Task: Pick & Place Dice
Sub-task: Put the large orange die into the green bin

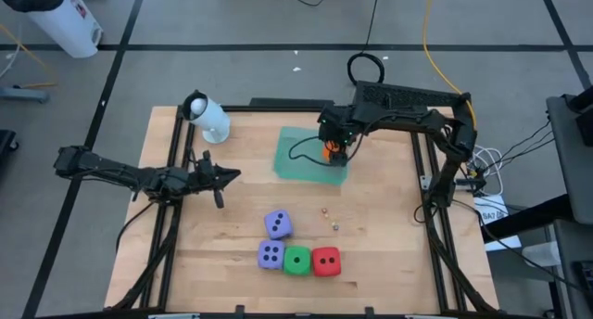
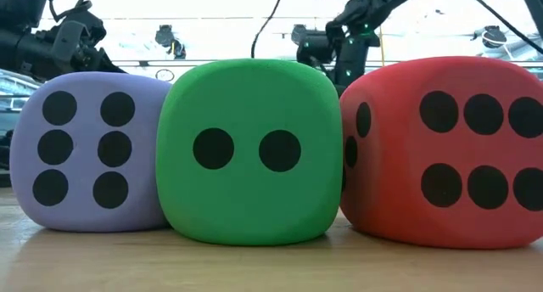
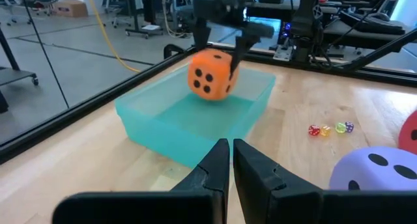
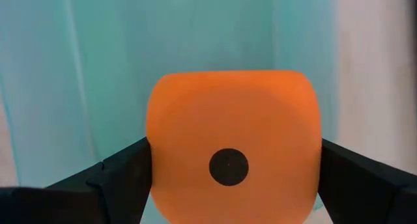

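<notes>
Orange die (image 3: pixel 211 74) hangs above the teal tray (image 3: pixel 156 123), my right gripper's (image 1: pixel 334 152) fingers clamped on it. Left gripper (image 1: pixel 220 173) fingers closed, empty, near the desk's (image 1: pixel 389 245) left edge.

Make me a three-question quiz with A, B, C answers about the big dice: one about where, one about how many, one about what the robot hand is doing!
1. Where is the orange foam die?
A. over the see-through teal plastic tray
B. beside the green foam die
C. on the floor

2. How many big dice rest on the wooden table?
A. two
B. four
C. six

3. The right hand is:
A. open and empty
B. shut on the orange die
C. out of sight

Answers:
1 A, it hangs above the tray.
2 B, two purple, green, red.
3 B, fingers press both sides.
</notes>
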### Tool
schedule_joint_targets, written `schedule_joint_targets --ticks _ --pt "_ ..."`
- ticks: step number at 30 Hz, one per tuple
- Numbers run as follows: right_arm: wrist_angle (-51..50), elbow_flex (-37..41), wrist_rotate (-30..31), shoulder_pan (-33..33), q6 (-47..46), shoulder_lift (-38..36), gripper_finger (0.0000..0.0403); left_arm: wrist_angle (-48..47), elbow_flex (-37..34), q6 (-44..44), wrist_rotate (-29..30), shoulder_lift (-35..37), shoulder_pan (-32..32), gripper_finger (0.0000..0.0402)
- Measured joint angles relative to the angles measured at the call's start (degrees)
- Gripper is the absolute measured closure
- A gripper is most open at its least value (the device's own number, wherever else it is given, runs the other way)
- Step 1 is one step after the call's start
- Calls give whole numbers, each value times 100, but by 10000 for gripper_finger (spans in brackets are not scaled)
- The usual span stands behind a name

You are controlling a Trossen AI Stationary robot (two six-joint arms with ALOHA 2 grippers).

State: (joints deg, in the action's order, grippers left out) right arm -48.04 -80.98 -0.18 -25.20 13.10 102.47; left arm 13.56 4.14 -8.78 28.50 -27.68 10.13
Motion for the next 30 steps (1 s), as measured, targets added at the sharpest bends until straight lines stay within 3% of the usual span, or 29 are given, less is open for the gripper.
schedule_joint_targets --ticks 5,10,17,25,30 --pt "150 128 -276 -37 191 -2 46 4 0 -23 2 0 2 369" --pt "243 143 -289 -13 302 5 10 10 0 -24 2 0 1 369" --pt "112 132 14 57 436 -33 5 7 0 -24 2 0 0 369" --pt "77 123 -134 105 482 -305 4 6 0 -62 0 -7 0 369" --pt "133 124 66 125 445 -551 4 39 0 -79 4 -7 2 391"
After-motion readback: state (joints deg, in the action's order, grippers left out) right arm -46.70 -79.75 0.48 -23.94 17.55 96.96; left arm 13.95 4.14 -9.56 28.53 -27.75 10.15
